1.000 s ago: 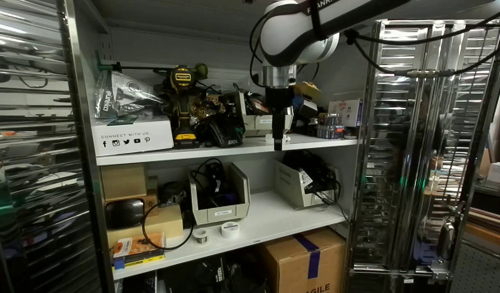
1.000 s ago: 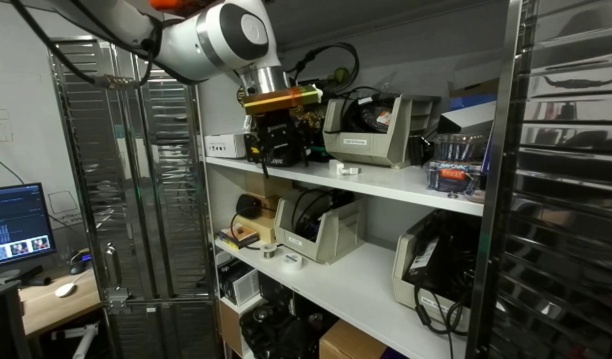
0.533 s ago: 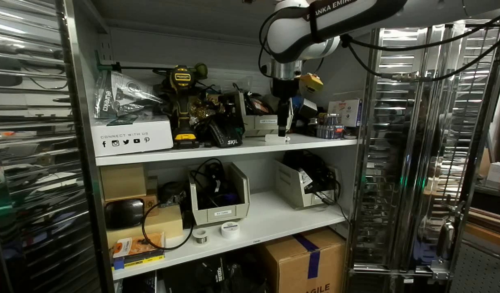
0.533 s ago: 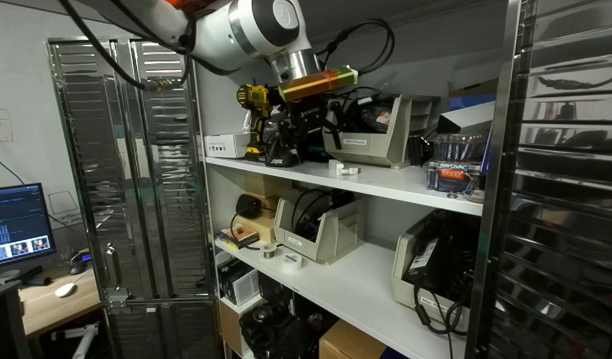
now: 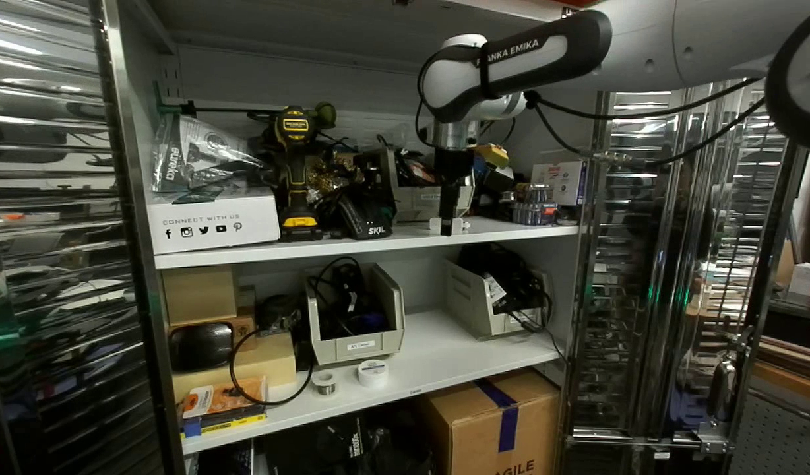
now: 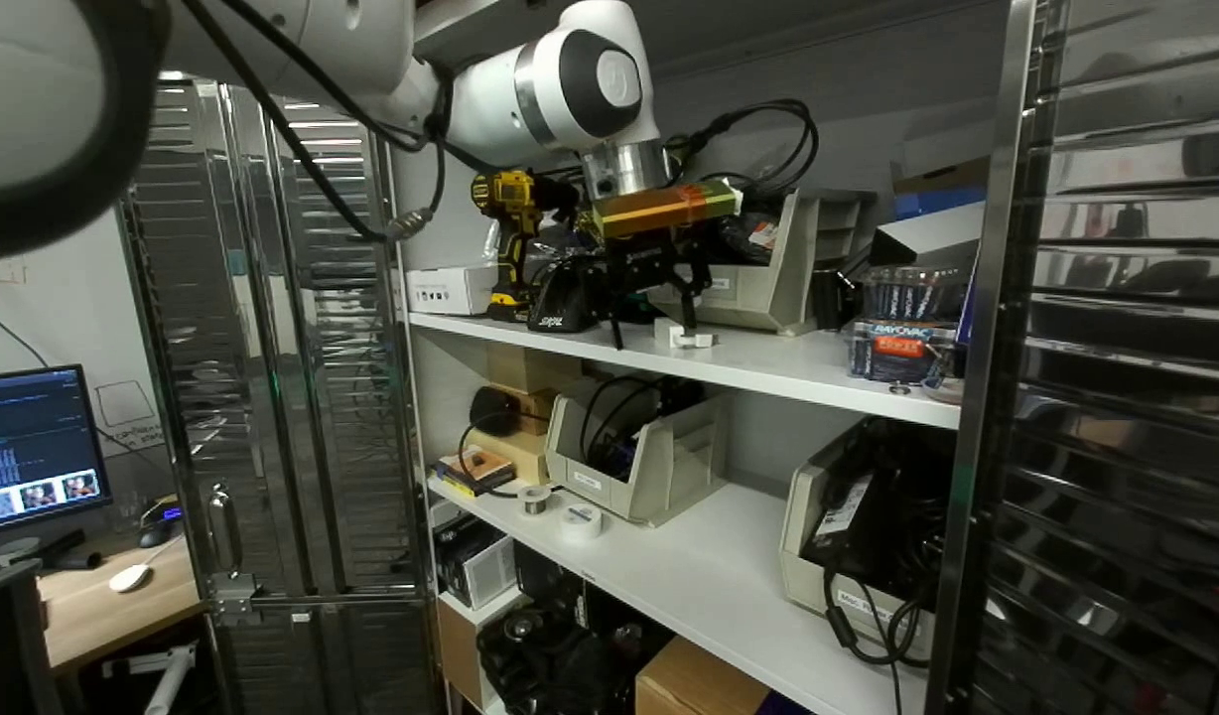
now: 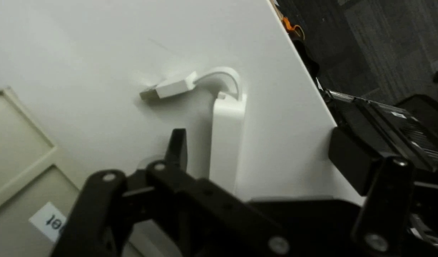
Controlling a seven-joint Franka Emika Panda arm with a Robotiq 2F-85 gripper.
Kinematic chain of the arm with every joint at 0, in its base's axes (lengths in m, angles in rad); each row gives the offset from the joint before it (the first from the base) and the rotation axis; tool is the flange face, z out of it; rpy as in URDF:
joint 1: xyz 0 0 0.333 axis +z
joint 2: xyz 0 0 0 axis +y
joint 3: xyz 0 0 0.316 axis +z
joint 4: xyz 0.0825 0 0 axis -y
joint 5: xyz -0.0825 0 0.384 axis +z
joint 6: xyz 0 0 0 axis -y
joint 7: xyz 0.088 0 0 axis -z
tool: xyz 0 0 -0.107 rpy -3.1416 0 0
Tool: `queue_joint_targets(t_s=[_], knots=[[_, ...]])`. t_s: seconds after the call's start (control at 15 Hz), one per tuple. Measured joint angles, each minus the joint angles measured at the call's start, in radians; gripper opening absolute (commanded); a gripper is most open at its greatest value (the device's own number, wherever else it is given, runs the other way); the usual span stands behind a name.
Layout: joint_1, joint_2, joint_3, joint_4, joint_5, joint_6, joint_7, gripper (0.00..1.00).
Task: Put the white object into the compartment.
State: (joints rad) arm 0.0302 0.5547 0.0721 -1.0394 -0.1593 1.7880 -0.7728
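Now my pincer (image 6: pixel 654 336) hangs empty, spread wide before the upper bin (image 6: pixel 758 295), probably our compartment. The white adapter (image 7: pixel 226 142) lies on the surface (image 6: pixel 778 357) before that bin; grasping seems next.

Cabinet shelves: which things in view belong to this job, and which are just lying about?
For the job: cabled white object; gripper, open; bin behind the white object, the likely destination.

Just lying about: drill; battery packs; white roll; small spool; blue-taped cardboard box.

ribbed metal doors (image 5: pixel 662 277) flank the white shelves (image 5: pixel 438 349); a wooden desk (image 6: pixel 93 616) stands near a pale wall (image 6: pixel 64 308); the floor (image 7: pixel 370 46) is dark grey
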Motion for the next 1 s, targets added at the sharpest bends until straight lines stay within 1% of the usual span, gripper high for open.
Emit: queue_joint_targets(t_s=[0.07, 0.13, 0.33, 0.6, 0.67, 0.8, 1.0], knots=[[0.001, 0.022, 0.004, 0.035, 0.001, -0.024, -0.001, 0.68], [0.003, 0.04, 0.007, 0.069, 0.004, -0.052, -0.001, 0.58], [0.012, 0.071, 0.012, 0.145, 0.005, -0.113, -0.002, 0.35], [0.013, 0.073, 0.015, 0.166, 0.005, -0.154, -0.003, 0.04], [0.011, 0.074, 0.015, 0.166, 0.005, -0.162, -0.003, 0.04], [0.007, 0.074, 0.013, 0.166, 0.005, -0.171, -0.002, 0.08], [0.01, 0.069, 0.009, 0.158, -0.005, -0.17, 0.014, 0.07]])
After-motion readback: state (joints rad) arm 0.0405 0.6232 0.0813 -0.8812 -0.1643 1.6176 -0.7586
